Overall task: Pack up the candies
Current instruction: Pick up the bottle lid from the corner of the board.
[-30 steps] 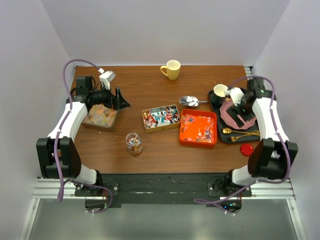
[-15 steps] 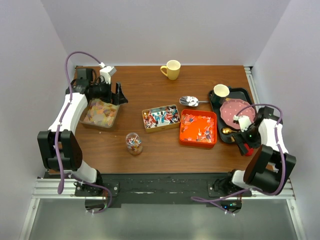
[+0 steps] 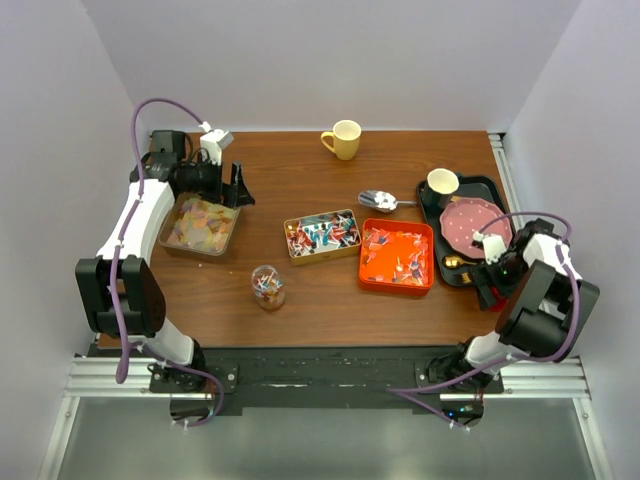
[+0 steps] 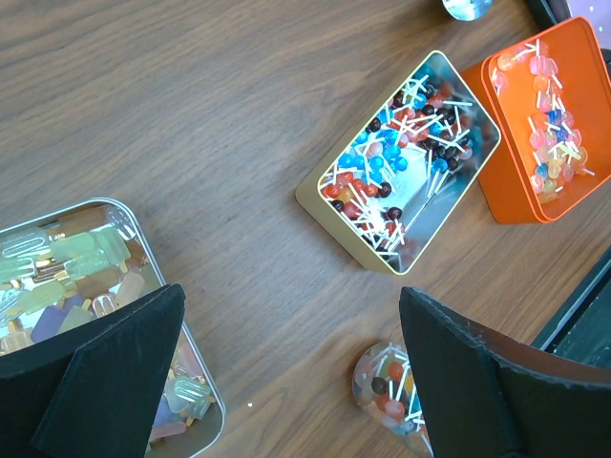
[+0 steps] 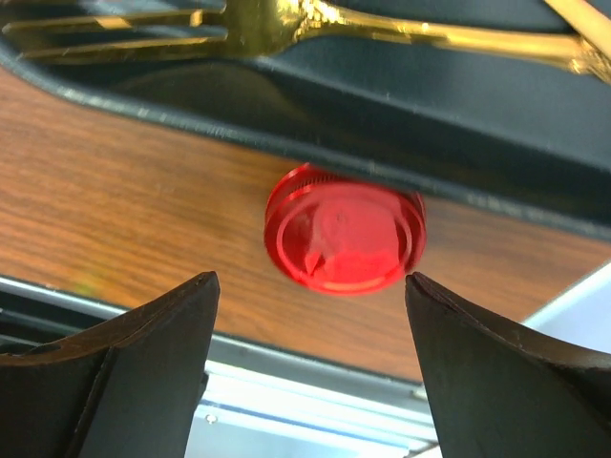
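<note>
step in hand, as judged: pick up the small red lid (image 5: 344, 239) to cap the jar (image 3: 267, 287). the right gripper (image 5: 307, 284) hangs over the lid at the desk's (image 3: 300, 170) near right corner, fingers spread wide and empty. centre the lid between the fingers before closing. it lies just beside the black tray's (image 5: 382, 114) near rim, so descend clear of that rim.

the left gripper (image 4: 291, 296), fully spread and empty, hovers above the candies (image 4: 57, 277) in the silver tin (image 3: 198, 254) by the left edge. more candies fill the gold tin (image 4: 315, 196) and orange tin (image 4: 496, 191) mid-desk.

surface: flat brown wood grain. room: plain pale walls on three sides.
</note>
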You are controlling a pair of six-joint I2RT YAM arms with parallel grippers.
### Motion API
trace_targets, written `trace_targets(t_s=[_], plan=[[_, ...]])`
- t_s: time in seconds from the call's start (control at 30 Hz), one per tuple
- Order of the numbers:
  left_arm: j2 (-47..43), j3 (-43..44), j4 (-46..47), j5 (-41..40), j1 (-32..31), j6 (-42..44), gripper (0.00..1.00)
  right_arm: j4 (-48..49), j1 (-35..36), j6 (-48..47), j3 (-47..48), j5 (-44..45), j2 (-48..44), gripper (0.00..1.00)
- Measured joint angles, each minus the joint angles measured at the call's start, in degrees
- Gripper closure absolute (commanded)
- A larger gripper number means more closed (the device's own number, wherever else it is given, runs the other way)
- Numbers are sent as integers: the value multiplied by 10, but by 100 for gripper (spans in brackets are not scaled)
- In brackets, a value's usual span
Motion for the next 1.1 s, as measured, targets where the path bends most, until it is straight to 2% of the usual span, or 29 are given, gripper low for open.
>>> trace_targets(t_s=[0.1,0.2,0.27,0.37,0.6,0.9,1.1], plan=[[0,0,0,0,0,0,0,4,0,-2,7,0,18,20],[-1,-1,0,0,0,0,1,12,0,-3,10,0,22,33],[-4,-7,1,-2,0,0,1,21,0,-7,10,1,22,36],[-14,-20,0,-4,0,7,1,29,0,-13,10,1,22,29],[-51,-70,3,6,0,12,2,33,0,-19,10,2,21,23],[-71,-79,4,18,0,15,2,37,0,-32,11,2,-22,22],[-72,-82,3,18,0,14,2,50,0,-35,12,2,4,20]])
